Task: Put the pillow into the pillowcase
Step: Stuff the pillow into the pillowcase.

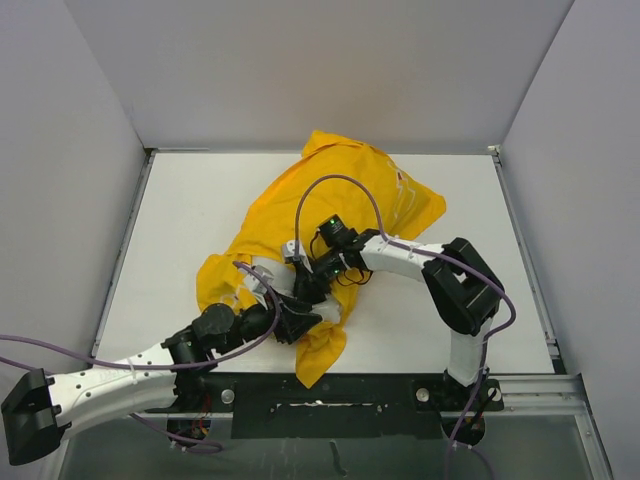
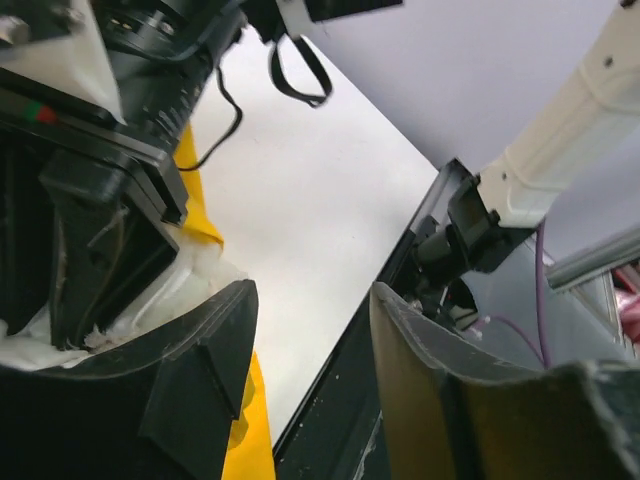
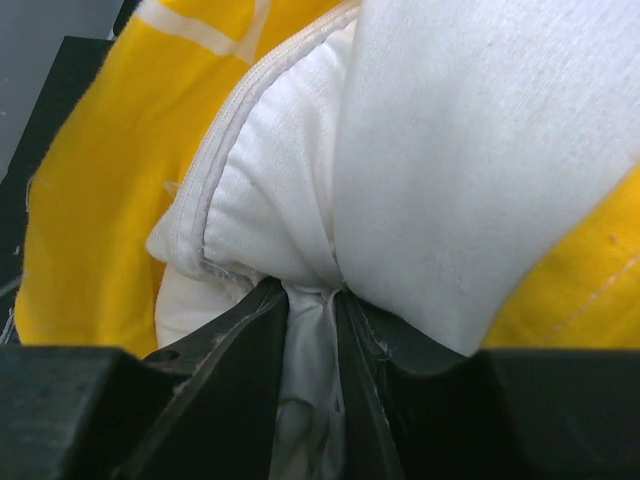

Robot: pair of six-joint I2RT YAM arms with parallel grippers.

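The yellow pillowcase point(image 1: 300, 200) lies crumpled across the middle of the table, running from the back down to the near edge. Most of the pillow point(image 3: 480, 150) is covered by it. In the right wrist view the pillow's white fabric bulges out of yellow cloth point(image 3: 90, 200). My right gripper point(image 3: 312, 295) is shut on a pinched fold of that white fabric. My left gripper point(image 2: 312, 290) is open, and only bare table, a strip of yellow cloth and the black rail show between its fingers. It sits beside the right gripper point(image 1: 305, 285) at the pillowcase's near end, with yellow cloth point(image 2: 245, 440) under its left finger.
The white table point(image 1: 180, 230) is boxed in by pale walls on three sides. A black rail point(image 1: 330, 395) runs along its near edge, where the right arm's base point(image 1: 465, 370) stands. Purple cables point(image 1: 340, 180) loop over the pillowcase.
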